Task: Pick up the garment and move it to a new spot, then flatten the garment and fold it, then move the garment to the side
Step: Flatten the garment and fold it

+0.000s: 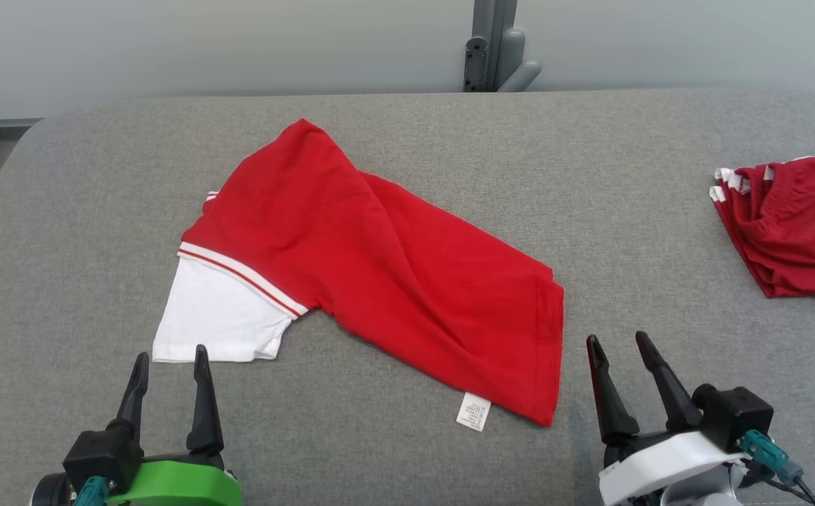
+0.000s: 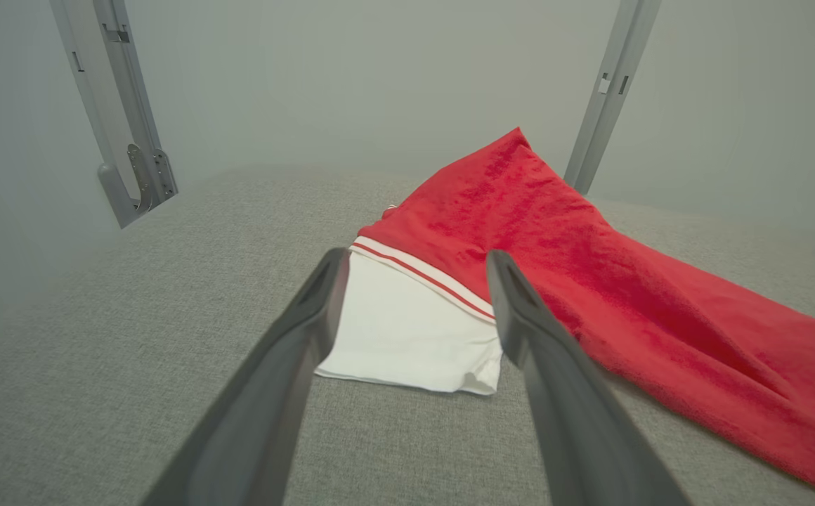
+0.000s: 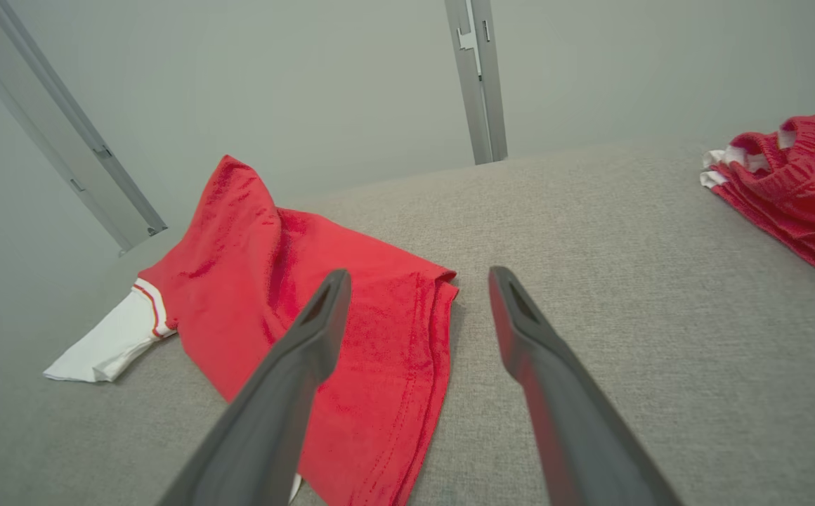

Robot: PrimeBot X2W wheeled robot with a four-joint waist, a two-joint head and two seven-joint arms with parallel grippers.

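The red garment point(image 1: 379, 267) is lying slantwise across the middle of the grey padded surface point(image 1: 98, 176), blocking the ground from far left to near right. Bare surface is running wide along the far edge, down the left side, and between the garment and the stack of red clothes point(image 1: 794, 225) sitting at the right edge. The left gripper point(image 1: 171, 351), jaws apart, is hovering just near of the white sleeve point(image 1: 218, 316); the right gripper point(image 1: 618, 337), likewise spread, is standing just right of the hem point(image 1: 551, 351). A metal post point(image 1: 492, 46) is rising beyond the far edge

Matt red cloth garment point(image 1: 393, 267) on rough grey woven surface point(image 1: 98, 211)
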